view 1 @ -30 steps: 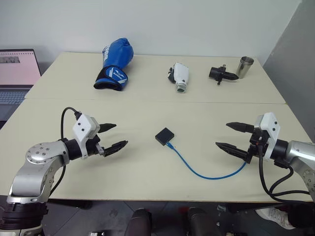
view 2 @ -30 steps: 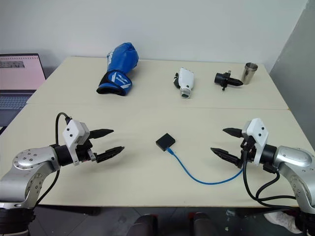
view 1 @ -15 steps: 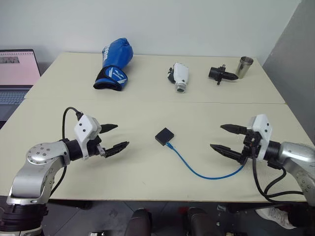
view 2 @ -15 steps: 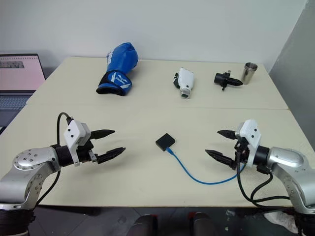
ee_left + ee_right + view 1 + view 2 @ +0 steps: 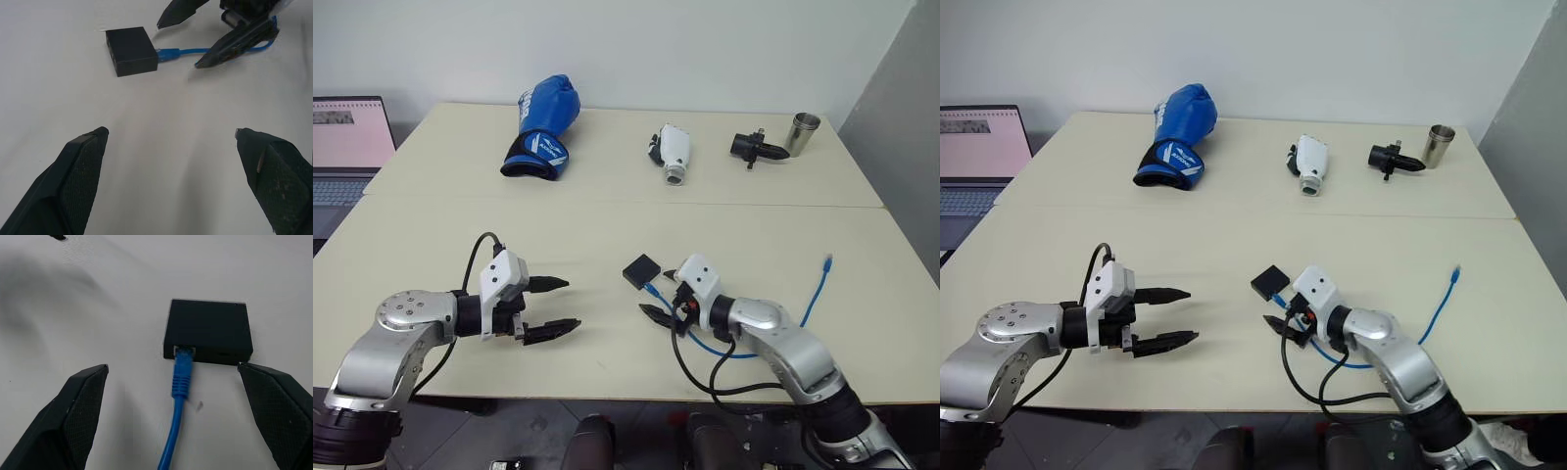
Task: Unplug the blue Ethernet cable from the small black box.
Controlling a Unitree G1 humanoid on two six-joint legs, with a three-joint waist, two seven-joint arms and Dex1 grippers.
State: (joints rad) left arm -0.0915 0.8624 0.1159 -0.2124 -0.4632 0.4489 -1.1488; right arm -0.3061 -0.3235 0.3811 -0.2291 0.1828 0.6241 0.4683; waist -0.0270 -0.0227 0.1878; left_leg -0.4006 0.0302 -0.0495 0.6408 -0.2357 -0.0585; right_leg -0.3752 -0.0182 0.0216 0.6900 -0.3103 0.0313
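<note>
1. We had the small black box lying flat on the tabletop, about midway along its width and nearer the front edge than the back.
2. The blue cable was plugged into the side of the box that faced our right hand; it ran back under that arm toward the front edge, then curved out toward the right edge, where its free plug lay on the tabletop.
3. Our right hand was just beside the box on its front side, its two fingers spread wide to either side of the plugged end and closed on nothing.
4. In the right wrist view the plug sat between the two fingers, touching neither.
5. Our left hand hung over the front left part of the tabletop, well apart from the box, fingers wide apart and empty, pointing toward the box.
6. Along the back edge lay a blue boxing glove, a white gadget, a black gadget with a pointed tip and a metal cup.
7. A laptop stood off the left edge.
</note>
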